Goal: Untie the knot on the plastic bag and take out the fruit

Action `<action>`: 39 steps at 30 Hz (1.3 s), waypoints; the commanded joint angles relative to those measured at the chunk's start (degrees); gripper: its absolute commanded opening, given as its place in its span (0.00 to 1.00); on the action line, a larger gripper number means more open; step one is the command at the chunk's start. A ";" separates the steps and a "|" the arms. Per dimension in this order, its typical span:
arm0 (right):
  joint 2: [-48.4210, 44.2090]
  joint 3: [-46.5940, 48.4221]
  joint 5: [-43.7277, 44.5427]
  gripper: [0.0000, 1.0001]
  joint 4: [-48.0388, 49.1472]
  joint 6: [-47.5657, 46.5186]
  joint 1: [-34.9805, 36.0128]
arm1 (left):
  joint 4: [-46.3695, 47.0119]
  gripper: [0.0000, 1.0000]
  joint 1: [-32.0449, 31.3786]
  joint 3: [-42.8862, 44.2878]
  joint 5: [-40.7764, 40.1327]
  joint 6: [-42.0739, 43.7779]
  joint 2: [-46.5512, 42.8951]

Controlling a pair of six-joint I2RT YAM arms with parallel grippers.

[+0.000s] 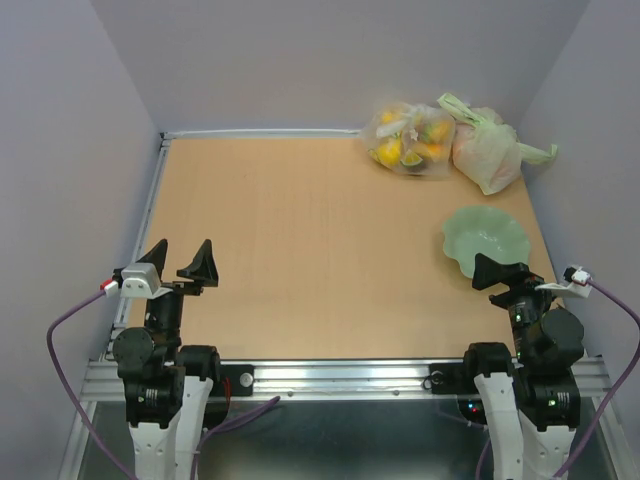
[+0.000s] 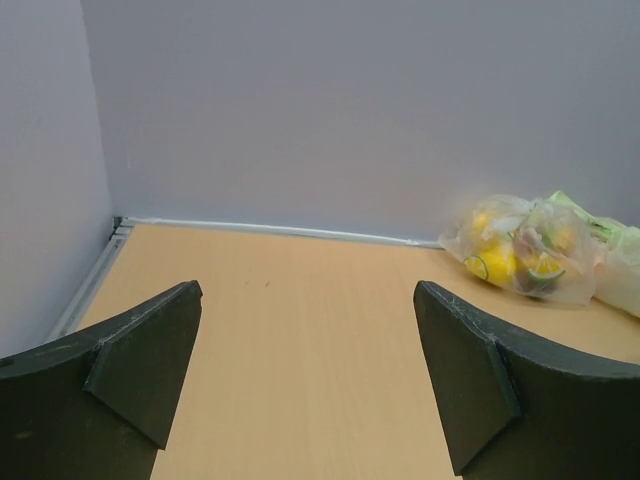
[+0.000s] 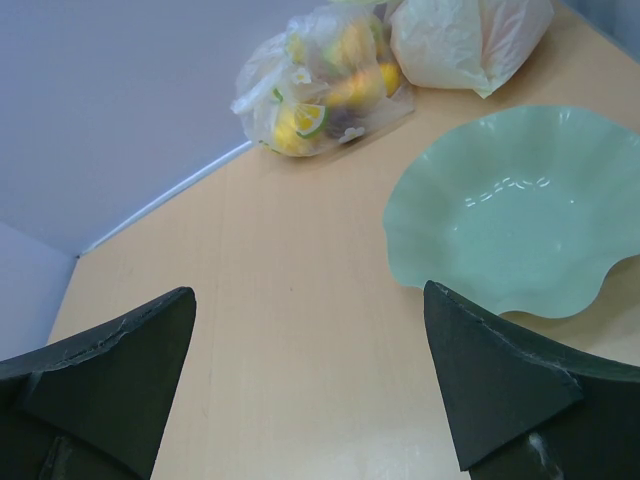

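Plastic bag [image 1: 487, 152]: far right corner of worktop [image 1: 300, 250], knot [image 1: 476, 117] tied, nothing taken out. Left fingers [image 2: 140, 370], right fingers [image 3: 500, 380]: wide apart, empty. Task unstarted.

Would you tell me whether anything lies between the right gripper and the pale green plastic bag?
Yes: a shallow, wavy-rimmed pale green bowl lies directly between the right gripper and the pale green translucent plastic bag at the far edge.

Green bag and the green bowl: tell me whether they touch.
Apart. The top external view shows a narrow strip of table between the plastic bag and the far rim of the bowl.
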 commanded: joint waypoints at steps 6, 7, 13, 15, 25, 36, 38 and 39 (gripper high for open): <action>0.52 1.86 -0.81 1.00 1.48 0.40 -0.36 | 1.98 0.99 0.46 0.71 0.56 0.70 -10.01; 1.04 1.94 -1.77 1.00 1.92 -0.39 -0.36 | 1.89 0.99 0.46 0.71 0.64 0.52 -10.01; 6.92 1.85 -4.15 1.00 8.42 0.48 -0.36 | 0.75 0.99 0.46 0.79 2.84 -1.85 -9.39; 14.12 2.99 -6.34 1.00 10.70 0.66 -0.36 | 0.83 0.99 0.46 0.79 2.67 -2.73 -9.04; 51.26 15.19 3.20 1.00 18.00 -1.97 -0.36 | 2.06 0.99 0.46 2.82 6.26 -3.34 -4.91; 94.19 45.93 24.23 1.00 18.44 -4.19 -3.52 | 2.68 0.99 0.46 1.76 11.98 -11.86 -3.15; 99.28 50.44 26.86 1.00 18.62 -3.56 -4.05 | 2.85 0.99 0.46 1.50 12.51 -12.75 -2.80; 103.83 52.55 27.31 1.00 18.71 -3.12 -4.31 | 2.86 0.99 0.46 1.41 12.86 -13.10 -2.54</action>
